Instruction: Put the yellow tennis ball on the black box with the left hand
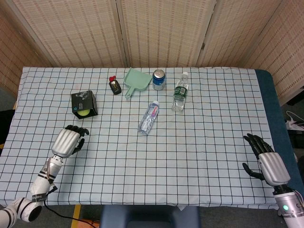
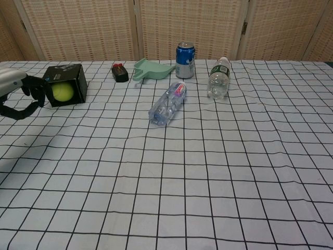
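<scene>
A table under a black-gridded white cloth (image 1: 190, 142) stands before woven reed screens (image 1: 161, 28). At far left the black box (image 1: 84, 104) lies with its open side facing the near edge, and the ball (image 2: 62, 91) sits inside that opening. The left hand (image 1: 66, 141) hovers near it, empty, fingers loosely curled apart. The right hand (image 1: 267, 161) hovers at the near right, fingers apart, holding nothing.

A table (image 1: 213, 156) with a white cloth of black squares.
On it stand a black box (image 1: 84, 103) and a blue can (image 1: 158, 80); two bottles lie flat, one near a green scoop (image 1: 134, 81) and a small dark object (image 1: 115, 86).
</scene>
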